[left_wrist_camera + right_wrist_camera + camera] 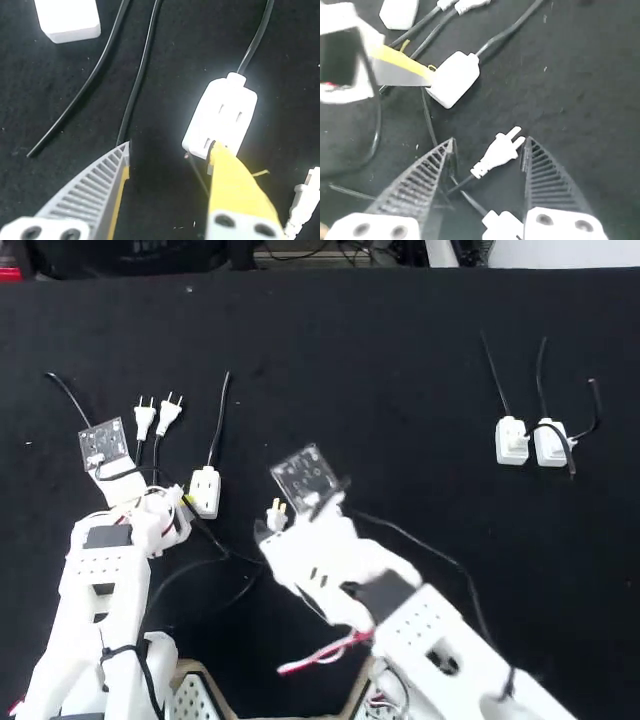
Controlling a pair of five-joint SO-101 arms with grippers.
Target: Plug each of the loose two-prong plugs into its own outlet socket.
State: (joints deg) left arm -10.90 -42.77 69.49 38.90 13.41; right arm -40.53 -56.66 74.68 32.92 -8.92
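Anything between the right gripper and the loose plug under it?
Nothing visible. The plug lies bare on the table, directly between the open jaws of the right gripper.

Nothing legible here: no words, numbers or signs. The closest thing to a marking is a speckled square plate (103, 445) at nine o'clock and another speckled plate (306, 476) near centre, both just dots.
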